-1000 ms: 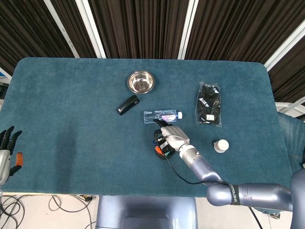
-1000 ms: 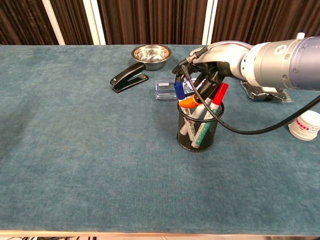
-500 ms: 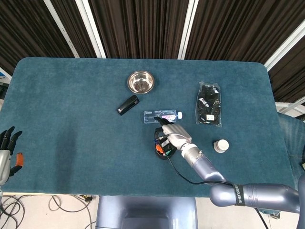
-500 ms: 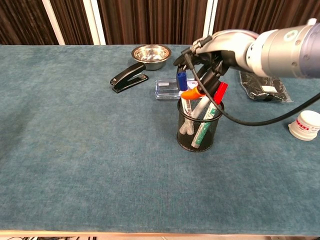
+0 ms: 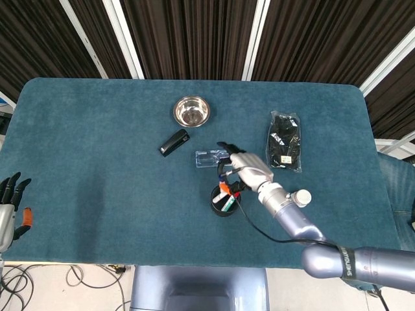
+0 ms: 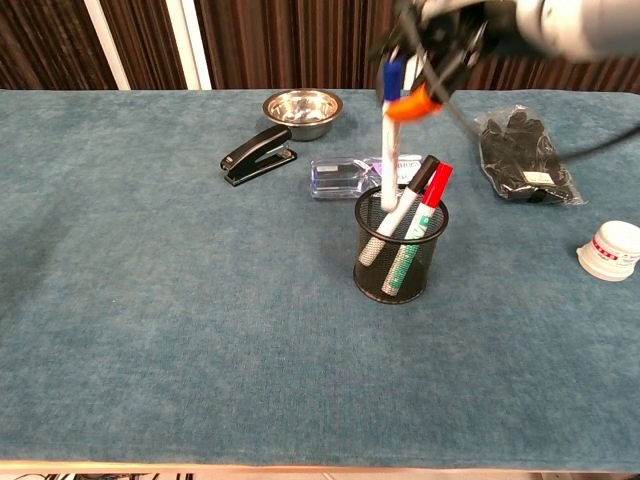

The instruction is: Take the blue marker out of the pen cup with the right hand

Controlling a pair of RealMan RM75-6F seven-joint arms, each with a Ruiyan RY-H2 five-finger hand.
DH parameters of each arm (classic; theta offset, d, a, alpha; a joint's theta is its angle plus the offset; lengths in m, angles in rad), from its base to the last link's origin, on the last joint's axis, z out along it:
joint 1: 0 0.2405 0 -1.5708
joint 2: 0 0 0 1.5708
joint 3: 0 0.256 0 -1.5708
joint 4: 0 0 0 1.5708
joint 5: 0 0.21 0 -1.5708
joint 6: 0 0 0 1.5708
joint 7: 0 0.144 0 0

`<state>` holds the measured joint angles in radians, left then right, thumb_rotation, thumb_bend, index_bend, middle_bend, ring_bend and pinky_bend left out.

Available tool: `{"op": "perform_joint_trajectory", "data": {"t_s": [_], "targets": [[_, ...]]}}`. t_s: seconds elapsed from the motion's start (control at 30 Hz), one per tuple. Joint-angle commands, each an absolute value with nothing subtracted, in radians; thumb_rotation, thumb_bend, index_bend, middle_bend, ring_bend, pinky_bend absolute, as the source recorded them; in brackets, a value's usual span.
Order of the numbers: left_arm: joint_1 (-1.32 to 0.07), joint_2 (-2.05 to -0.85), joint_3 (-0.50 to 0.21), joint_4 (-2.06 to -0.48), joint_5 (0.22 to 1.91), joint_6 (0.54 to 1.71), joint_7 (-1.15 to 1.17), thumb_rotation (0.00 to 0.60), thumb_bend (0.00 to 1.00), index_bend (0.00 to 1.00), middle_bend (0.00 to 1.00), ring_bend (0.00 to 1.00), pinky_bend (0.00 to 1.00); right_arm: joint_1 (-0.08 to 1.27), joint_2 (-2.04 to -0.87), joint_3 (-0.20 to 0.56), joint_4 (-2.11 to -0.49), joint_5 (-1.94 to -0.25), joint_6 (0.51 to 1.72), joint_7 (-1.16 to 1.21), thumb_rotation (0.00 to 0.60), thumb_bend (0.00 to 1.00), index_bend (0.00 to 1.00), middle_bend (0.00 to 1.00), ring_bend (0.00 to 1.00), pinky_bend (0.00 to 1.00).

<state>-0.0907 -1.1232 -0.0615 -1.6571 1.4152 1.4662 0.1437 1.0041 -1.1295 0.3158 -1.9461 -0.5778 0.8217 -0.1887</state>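
My right hand (image 6: 440, 35) is raised above the black mesh pen cup (image 6: 398, 265) and grips the blue marker (image 6: 388, 140) near its blue cap. The marker hangs upright, its white body's lower end inside the cup's rim. The orange tip beside it is the hand's own thumb. A black-capped marker (image 6: 412, 185) and a red-capped marker (image 6: 432, 192) lean in the cup. In the head view the right hand (image 5: 249, 170) sits just beyond the cup (image 5: 213, 201). My left hand (image 5: 10, 207) rests off the table's left edge, fingers apart, holding nothing.
Behind the cup lies a clear plastic bottle (image 5: 209, 157). A black stapler (image 5: 174, 142) and a steel bowl (image 5: 191, 111) are further back left. A black packet (image 5: 285, 141) lies at the right, and a white jar (image 5: 301, 197) stands near the right forearm.
The right hand has risen well above the cup, drawing the blue marker up. The left hand has not moved.
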Motion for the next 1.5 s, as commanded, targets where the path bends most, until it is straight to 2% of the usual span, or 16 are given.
{"op": "perform_joint_trajectory", "data": {"t_s": [0.03,0.33,0.53,0.93,1.17,1.37,1.47,1.5], "targets": [[-0.091,-1.123,-0.062,-1.658,1.416,1.467,0.144,0.6,0.59,0.12,0.0,0.0,0.0,1.003,-1.058,0.363,-1.943,-0.534,0.788,-0.134,0.6,0.45,0.58,0.0,0.0,0.16],[-0.091,-1.123,-0.063,-1.659,1.412,1.465,0.144,0.6,0.59,0.12,0.0,0.0,0.0,1.005,-0.97,0.376,-1.878,-0.484,0.769,-0.102,0.6,0.45,0.58,0.0,0.0,0.16],[-0.092,-1.121,-0.064,-1.663,1.405,1.46,0.142,0.6,0.59,0.12,0.0,0.0,0.0,0.99,-0.964,0.313,-1.835,-0.488,0.778,-0.143,0.6,0.45,0.6,0.0,0.0,0.16],[-0.091,-1.122,-0.064,-1.668,1.399,1.458,0.141,0.6,0.59,0.12,0.0,0.0,0.0,0.957,-1.049,0.163,-1.741,-0.516,0.729,-0.202,0.6,0.45,0.6,0.0,0.0,0.16],[-0.092,-1.122,-0.066,-1.669,1.397,1.457,0.141,0.6,0.59,0.12,0.0,0.0,0.0,0.99,-1.126,0.086,-1.707,-0.519,0.725,-0.302,0.6,0.44,0.6,0.0,0.0,0.16],[-0.091,-1.12,-0.067,-1.671,1.396,1.458,0.137,0.6,0.59,0.12,0.0,0.0,0.0,1.017,-1.171,0.076,-1.711,-0.489,0.768,-0.347,0.6,0.42,0.59,0.0,0.0,0.16],[-0.093,-1.119,-0.066,-1.67,1.395,1.455,0.137,0.6,0.59,0.12,0.0,0.0,0.0,1.042,-1.188,0.058,-1.724,-0.465,0.776,-0.394,0.6,0.34,0.49,0.0,0.0,0.16],[-0.093,-1.119,-0.067,-1.671,1.396,1.455,0.137,0.6,0.59,0.12,0.0,0.0,0.0,1.048,-1.19,0.058,-1.731,-0.459,0.78,-0.401,0.6,0.29,0.4,0.0,0.0,0.16]]}}
